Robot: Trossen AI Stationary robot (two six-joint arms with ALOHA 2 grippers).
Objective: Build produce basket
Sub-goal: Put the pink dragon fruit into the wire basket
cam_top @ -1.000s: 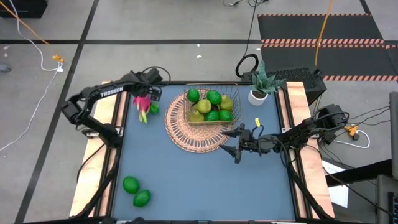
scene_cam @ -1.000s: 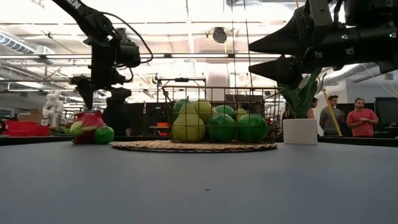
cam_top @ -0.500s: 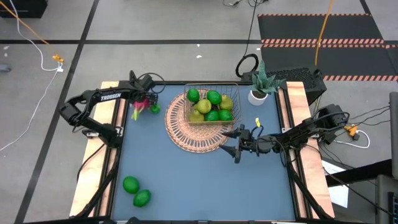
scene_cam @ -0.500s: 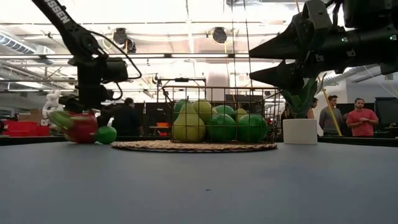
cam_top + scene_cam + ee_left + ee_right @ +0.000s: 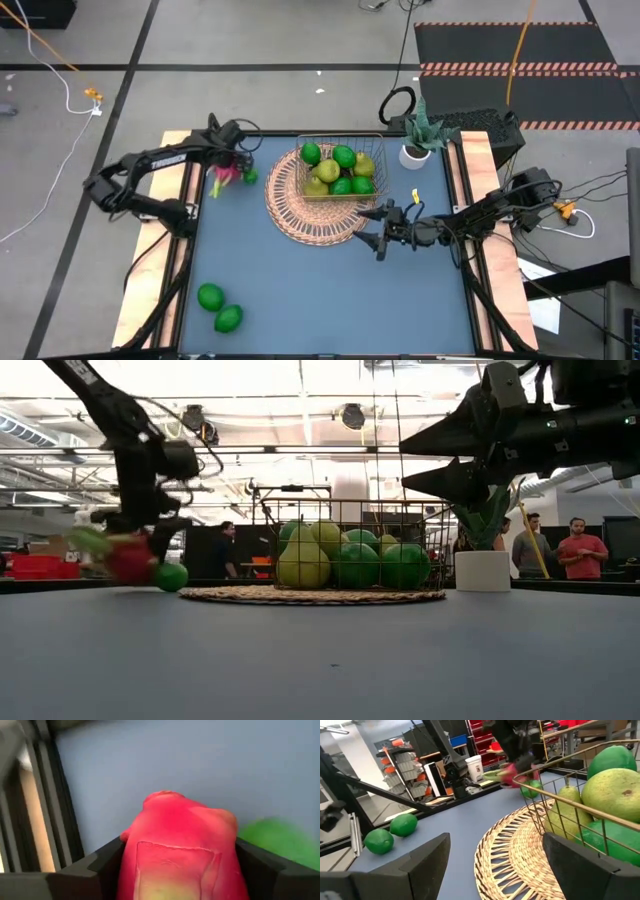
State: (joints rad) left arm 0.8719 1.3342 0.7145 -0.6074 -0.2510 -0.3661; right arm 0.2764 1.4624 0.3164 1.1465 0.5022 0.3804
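Left pincer (image 5: 226, 168) pinching the dragon fruit (image 5: 222, 175) near the far-left corner of the worktop (image 5: 320, 280), low over the surface; a loose lime (image 5: 249, 176) just beside it. Right pincer (image 5: 378, 229) spread, idle, beside the near edge of the wicker mat (image 5: 315, 215). Basket (image 5: 340, 165) on the mat at the far edge, already loaded with limes and pears. Two limes (image 5: 219, 308) side by side, near the near-left corner. Judged step: carry of the dragon fruit to the basket. Recommended: lift clear of the neighbouring lime, keep height above the basket rim, lower onto an open patch, release only once seated.
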